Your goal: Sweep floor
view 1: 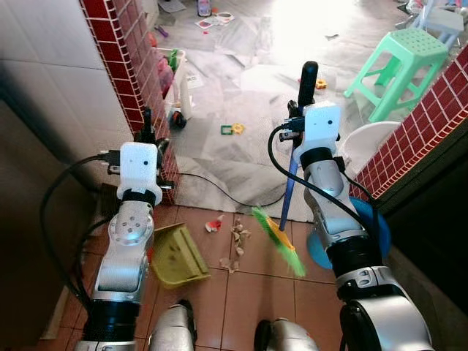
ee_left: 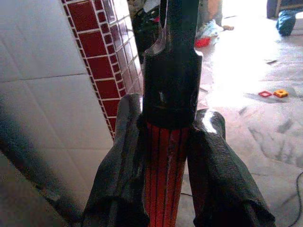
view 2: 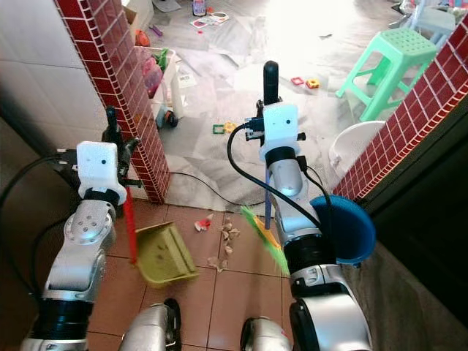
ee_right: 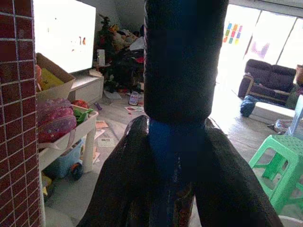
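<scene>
My left gripper (ee_left: pixel 165 124) is shut on the red, black-capped handle (view 2: pixel 129 223) of an olive-green dustpan (view 1: pixel 178 256). The pan rests on the brown tiles by my left foot. My right gripper (ee_right: pixel 177 137) is shut on the blue broom handle (view 1: pixel 290 186), just under its black top grip (view 1: pixel 308 82). The broom's green and orange bristles (view 1: pixel 279 243) touch the tiles right of the pan. Between pan and bristles lie small beige scraps (view 1: pixel 238 234) and a red-and-white bit (view 1: pixel 213 224).
A red brick pillar (view 1: pixel 128 66) stands close on the left and a red brick wall (view 1: pixel 431 117) on the right. A blue bucket (view 2: pixel 349 230) and a white bin (view 1: pixel 365 146) sit by that wall. A green stool (view 1: pixel 398 66), a black cable (view 1: pixel 219 190) and scattered toys (view 1: pixel 232 129) lie ahead.
</scene>
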### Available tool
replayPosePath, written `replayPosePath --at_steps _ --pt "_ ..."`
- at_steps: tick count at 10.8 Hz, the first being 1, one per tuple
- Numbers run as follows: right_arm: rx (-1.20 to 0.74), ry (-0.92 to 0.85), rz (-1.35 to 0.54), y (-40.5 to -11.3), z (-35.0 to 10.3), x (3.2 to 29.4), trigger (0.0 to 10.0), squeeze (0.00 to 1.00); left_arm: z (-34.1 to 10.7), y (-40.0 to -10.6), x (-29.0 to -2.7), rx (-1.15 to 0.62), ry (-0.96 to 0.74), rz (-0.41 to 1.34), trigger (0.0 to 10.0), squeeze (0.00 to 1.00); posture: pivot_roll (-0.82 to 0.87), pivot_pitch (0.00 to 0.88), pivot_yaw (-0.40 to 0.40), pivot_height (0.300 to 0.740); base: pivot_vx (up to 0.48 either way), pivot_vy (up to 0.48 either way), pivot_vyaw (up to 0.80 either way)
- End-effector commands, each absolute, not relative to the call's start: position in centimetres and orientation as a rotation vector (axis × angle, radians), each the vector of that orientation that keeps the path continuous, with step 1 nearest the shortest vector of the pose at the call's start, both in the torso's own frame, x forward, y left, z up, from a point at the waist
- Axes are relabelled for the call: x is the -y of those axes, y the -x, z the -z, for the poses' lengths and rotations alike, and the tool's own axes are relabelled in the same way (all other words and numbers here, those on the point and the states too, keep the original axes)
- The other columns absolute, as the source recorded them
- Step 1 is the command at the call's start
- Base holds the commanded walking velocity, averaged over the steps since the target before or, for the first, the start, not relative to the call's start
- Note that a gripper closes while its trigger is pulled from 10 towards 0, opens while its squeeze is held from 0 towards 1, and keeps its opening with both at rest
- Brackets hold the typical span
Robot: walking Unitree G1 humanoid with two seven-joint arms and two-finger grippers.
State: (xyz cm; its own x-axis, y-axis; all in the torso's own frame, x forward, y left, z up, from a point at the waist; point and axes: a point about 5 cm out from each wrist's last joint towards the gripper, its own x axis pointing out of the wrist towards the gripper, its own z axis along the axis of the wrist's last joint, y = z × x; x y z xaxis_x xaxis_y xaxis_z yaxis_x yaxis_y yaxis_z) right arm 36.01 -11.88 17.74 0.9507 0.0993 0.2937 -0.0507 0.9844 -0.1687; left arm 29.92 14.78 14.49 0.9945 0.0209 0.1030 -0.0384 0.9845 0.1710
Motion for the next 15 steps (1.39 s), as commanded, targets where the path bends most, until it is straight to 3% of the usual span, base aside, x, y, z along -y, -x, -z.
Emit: replayPosePath --at_steps 1,5,9,12,13,14,15 --pt "0.363 0.173 -0.067 -36.2 -19.0 12.0 10.0 0.00 -14.3 -30.1 -14.2 0.105 -0.163 -0.005 10.0 0.00 -0.03 0.114 -0.013 0.740 0.000 0.000 0.00" --pt "0.285 0.104 -0.048 -36.5 -18.4 12.7 10.0 0.00 -9.2 -31.7 -12.0 -0.022 -0.242 0.081 10.0 0.00 -0.08 0.110 -0.005 0.740 0.000 0.000 0.00" --pt "0.149 -0.069 -0.113 -36.9 -17.1 11.2 10.0 0.00 -7.1 -32.3 -8.6 -0.128 -0.085 0.177 10.0 0.00 -0.09 0.097 -0.011 0.740 0.000 0.000 0.00" --pt "0.037 -0.313 -0.185 -37.2 -17.0 9.8 10.0 0.00 -6.3 -32.2 -7.9 -0.156 0.000 0.183 10.0 0.00 -0.09 0.084 -0.016 0.740 0.000 0.000 0.00" --pt "0.038 -0.291 -0.234 -37.1 -17.7 9.5 10.0 0.00 -6.3 -32.3 -8.0 -0.152 0.001 0.181 10.0 0.00 -0.08 0.079 -0.019 0.740 0.000 0.000 0.00" --pt "0.109 -0.095 -0.384 -36.4 -19.7 8.7 10.0 0.00 -6.2 -32.3 -8.1 -0.155 -0.006 0.187 10.0 0.00 -0.09 0.078 -0.016 0.740 0.000 0.000 0.00" --pt "0.185 -0.028 -0.473 -35.7 -21.1 8.3 10.0 0.00 -6.2 -32.3 -8.2 -0.153 -0.015 0.191 10.0 0.00 -0.09 0.076 -0.010 0.740 0.000 0.000 0.00"
